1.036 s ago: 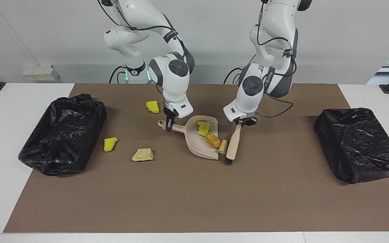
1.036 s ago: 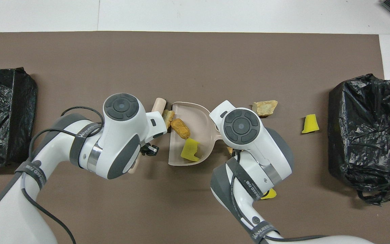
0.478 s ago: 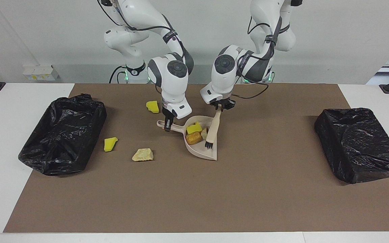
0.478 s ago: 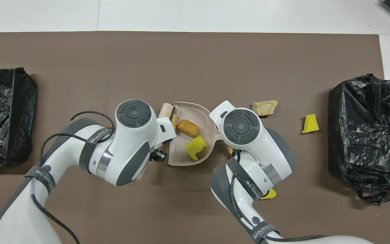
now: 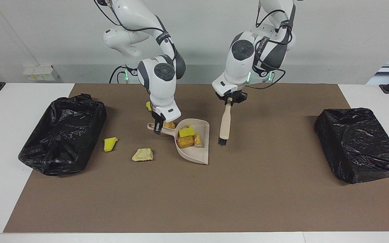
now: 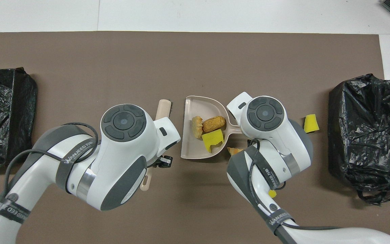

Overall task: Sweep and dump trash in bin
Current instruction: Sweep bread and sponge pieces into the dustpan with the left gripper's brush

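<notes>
My right gripper (image 5: 158, 130) is shut tight on the handle of the beige dustpan (image 5: 194, 148), and the pan sits tilted near the middle of the brown mat (image 5: 194, 202), with its open mouth facing the left arm's end of the table. My left gripper (image 5: 230, 101) is closed on the handle of the brush (image 5: 224, 126), which points away from the robots beside the pan's mouth, black bristles at the far end, up off the mat as far as I can tell. Three bits of trash lie inside the pan: a yellow sponge piece (image 6: 212, 139), an orange-brown lump (image 6: 214, 124) and a small tan lump (image 6: 197, 126), all close together. Another orange-brown bit (image 5: 169, 125) peeks out by the pan's handle, right next to my right gripper. A tan chunk (image 5: 143, 155) lies on the mat toward the right arm's end of the table. A yellow chunk (image 5: 110, 143) lies closer still to the black bin (image 5: 62, 133) at that end. One more yellow piece (image 5: 148, 106) shows a little, mostly hidden by my right arm, toward the mat's edge nearest the robots. A second black bin (image 5: 360, 145) sits at the left arm's end of the table
</notes>
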